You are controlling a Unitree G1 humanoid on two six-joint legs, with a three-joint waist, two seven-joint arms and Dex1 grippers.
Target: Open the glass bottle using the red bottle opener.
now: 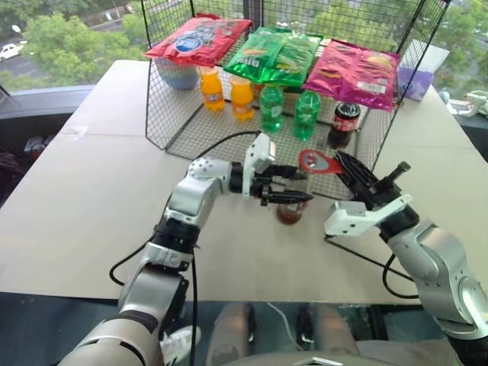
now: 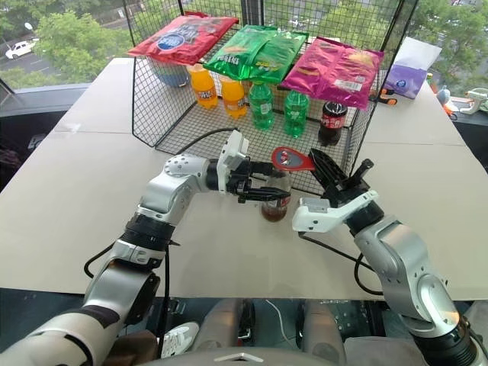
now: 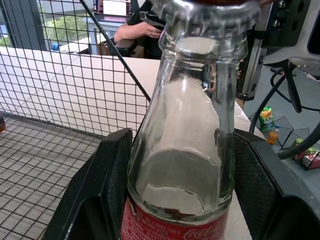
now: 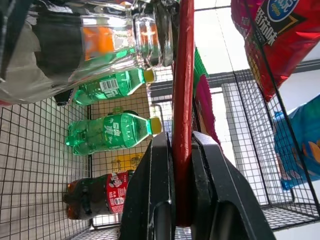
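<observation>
The glass bottle (image 1: 292, 211) stands upright on the table in front of the wire rack, with brown liquid at its bottom and a red label. My left gripper (image 1: 288, 197) reaches in from the left and is shut on the bottle's body; its black fingers (image 3: 107, 175) press both sides of the glass bottle (image 3: 185, 130). My right gripper (image 1: 345, 169) is shut on the handle of the red bottle opener (image 1: 319, 162). The opener's ring head lies at the bottle's top. The red bottle opener (image 4: 182, 100) runs edge-on between the right fingers (image 4: 155, 200), past the bottle's neck (image 4: 145, 35).
A wire rack (image 1: 175, 114) just behind holds orange bottles (image 1: 226, 93), green bottles (image 1: 288, 111) and a dark cola bottle (image 1: 343, 123), with snack bags (image 1: 276, 55) on top. A black cable (image 1: 366, 259) lies on the table near my right arm. A purple box (image 1: 418, 76) stands at the far right.
</observation>
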